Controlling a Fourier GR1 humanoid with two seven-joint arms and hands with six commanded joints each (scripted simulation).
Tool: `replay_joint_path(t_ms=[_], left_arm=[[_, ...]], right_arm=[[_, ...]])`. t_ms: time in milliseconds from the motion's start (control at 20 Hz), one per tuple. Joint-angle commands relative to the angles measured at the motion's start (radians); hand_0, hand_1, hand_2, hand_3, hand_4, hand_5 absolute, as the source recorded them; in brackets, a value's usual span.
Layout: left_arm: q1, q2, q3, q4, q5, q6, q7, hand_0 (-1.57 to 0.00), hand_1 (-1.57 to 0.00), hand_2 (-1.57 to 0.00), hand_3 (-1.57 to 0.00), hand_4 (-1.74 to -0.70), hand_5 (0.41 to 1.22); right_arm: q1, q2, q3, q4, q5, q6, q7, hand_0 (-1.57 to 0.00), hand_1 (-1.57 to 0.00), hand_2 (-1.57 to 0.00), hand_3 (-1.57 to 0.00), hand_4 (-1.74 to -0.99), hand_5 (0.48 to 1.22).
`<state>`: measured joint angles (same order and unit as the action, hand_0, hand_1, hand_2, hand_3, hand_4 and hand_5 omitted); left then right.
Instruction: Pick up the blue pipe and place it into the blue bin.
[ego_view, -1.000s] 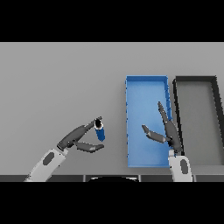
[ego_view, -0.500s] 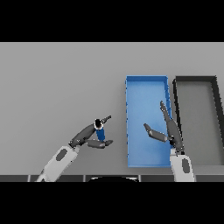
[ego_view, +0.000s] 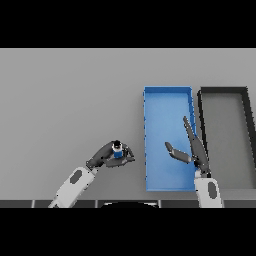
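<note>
**Left hand wrapped round the blue pipe, short of the bin**

Nearest the lower edge of the head view, both arms reach up onto the grey table (ego_view: 70, 100). On the left side, the left hand (ego_view: 107, 156) has its fingers and thumb curled round the blue pipe (ego_view: 118, 152), a short blue piece with a dark top that pokes up between them. Whether the pipe rests on the table or is lifted clear cannot be told. It sits just to the left of the blue bin (ego_view: 148, 140), outside its wall.

Over to the right, the right hand (ego_view: 192, 150) hangs above the blue bin's right half, fingers straight and pointing away from the robot, thumb spread out to the left, holding nothing.

Farther right, just clear of the blue bin's side, stands a black bin (ego_view: 247, 125) with a grey floor.
</note>
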<state>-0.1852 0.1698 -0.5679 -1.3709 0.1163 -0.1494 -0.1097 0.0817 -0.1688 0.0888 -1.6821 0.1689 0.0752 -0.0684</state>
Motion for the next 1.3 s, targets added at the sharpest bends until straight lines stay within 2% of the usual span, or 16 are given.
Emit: replay_joint_path(t_ms=[0, 200, 250, 300, 500, 600, 700, 750, 950, 1050, 1250], left_arm=[[0.007, 0.007, -0.011, -0.018, -0.007, 0.004, 0.003, -1.19, -1.27, -1.31, -1.26, -1.62, 1.106], [0.016, 0.003, -0.037, -0.018, -0.054, 0.037, -0.041, -1.42, -1.45, -1.46, -1.44, -1.52, 1.174], [0.018, 0.012, -0.031, -0.025, -0.062, 0.037, -0.059, -1.45, -1.47, -1.49, -1.47, -1.51, 1.183], [0.011, 0.003, -0.029, -0.032, -0.063, 0.041, -0.054, -1.47, -1.49, -1.50, -1.49, -1.50, 1.191], [0.003, -0.030, -0.015, -0.107, -0.044, 0.037, -0.111, -1.53, -1.54, -1.54, -1.54, -1.48, 1.209], [-0.001, -0.040, -0.016, -0.149, -0.047, 0.039, -0.085, -1.55, -1.55, -1.55, -1.55, -1.48, 1.213], [-0.037, -0.056, -0.008, -0.159, -0.060, 0.043, -0.038, -1.55, -1.56, -1.56, -1.56, -1.47, 1.216], [-0.036, -0.057, -0.011, -0.181, -0.057, 0.033, -0.037, -1.56, -1.56, -1.56, -1.56, -1.47, 1.217], [-0.066, -0.077, -0.010, -0.202, -0.068, 0.011, 0.040, -1.57, -1.57, -1.57, -1.57, -1.47, 1.219], [-0.062, -0.077, -0.007, -0.200, -0.067, -0.013, 0.030, -1.57, -1.57, -1.57, -1.57, -1.47, 1.220], [-0.066, -0.092, 0.005, -0.191, -0.080, -0.029, 0.059, -1.57, -1.57, -1.57, -1.57, -1.47, 1.220]], right_arm=[[-0.003, 0.000, -0.002, 0.002, -0.003, 0.001, 0.007, 0.00, 0.00, 0.00, 0.00, -1.178, 0.561], [-0.014, -0.001, 0.002, -0.001, -0.005, 0.007, 0.012, 0.00, 0.00, 0.00, 0.00, -1.174, 0.558], [-0.008, -0.005, 0.003, -0.003, -0.003, 0.010, 0.009, 0.00, 0.00, 0.00, 0.00, -1.171, 0.558], [-0.012, -0.005, -0.003, 0.000, -0.005, 0.005, 0.013, 0.00, 0.00, 0.00, 0.00, -1.166, 0.556], [0.011, -0.004, 0.006, -0.010, 0.010, 0.001, 0.001, 0.00, 0.00, 0.00, 0.00, -1.151, 0.550], [-0.009, -0.007, 0.005, 0.001, 0.028, -0.011, 0.020, 0.00, 0.00, 0.00, 0.00, -1.138, 0.552], [-0.006, -0.008, 0.004, -0.003, 0.017, -0.002, 0.004, 0.00, 0.00, 0.00, 0.00, -1.135, 0.559], [0.005, -0.007, 0.012, -0.012, 0.029, -0.006, -0.003, 0.00, 0.00, 0.00, 0.00, -1.129, 0.561], [-0.006, -0.023, -0.009, 0.005, 0.016, -0.001, 0.008, 0.00, 0.00, 0.00, 0.00, -1.123, 0.571], [-0.007, -0.035, -0.015, -0.008, 0.004, 0.008, 0.009, 0.00, 0.00, 0.00, 0.00, -1.124, 0.578], [-0.053, -0.059, -0.017, 0.019, -0.002, 0.037, 0.017, 0.00, 0.00, 0.00, 0.00, -1.123, 0.578]])
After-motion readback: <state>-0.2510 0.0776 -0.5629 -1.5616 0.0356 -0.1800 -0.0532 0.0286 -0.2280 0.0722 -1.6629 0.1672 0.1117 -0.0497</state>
